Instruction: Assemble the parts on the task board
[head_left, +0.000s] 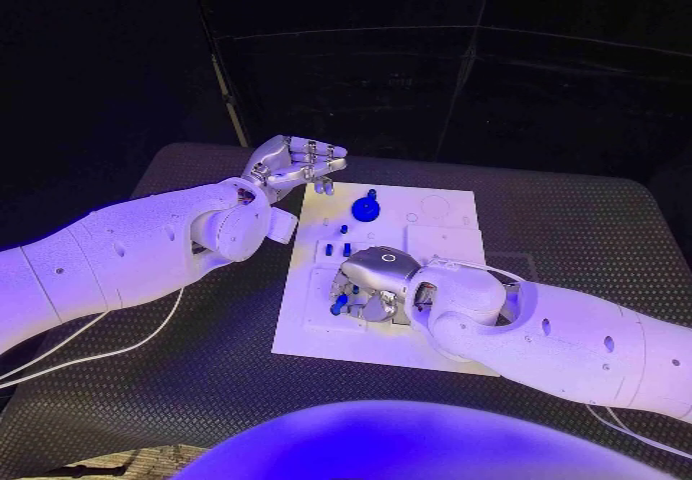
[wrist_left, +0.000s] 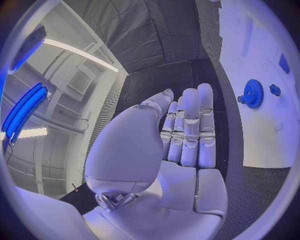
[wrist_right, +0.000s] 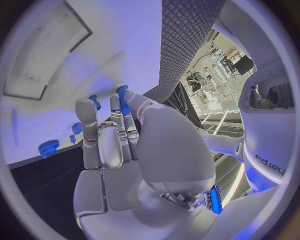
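Right hand (head_left: 378, 285) low on task board (head_left: 440, 215), seemingly pinching a blue peg (wrist_right: 123, 95); left hand (head_left: 296, 160) raised, fingers together, empty

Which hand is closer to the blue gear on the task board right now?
Left. The left hand hovers at the task board's far-left corner, just beside the blue gear. The right hand is over the board's near part, among the small blue pieces, farther from the gear.

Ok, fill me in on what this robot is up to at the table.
The robot is assembling small blue parts on the white task board. Its right hand is down on the board's near side, fingers among small blue pieces; whether it grips one is unclear. Its left hand hovers at the board's far left corner, holding nothing visible. A blue gear sits on the board nearby.
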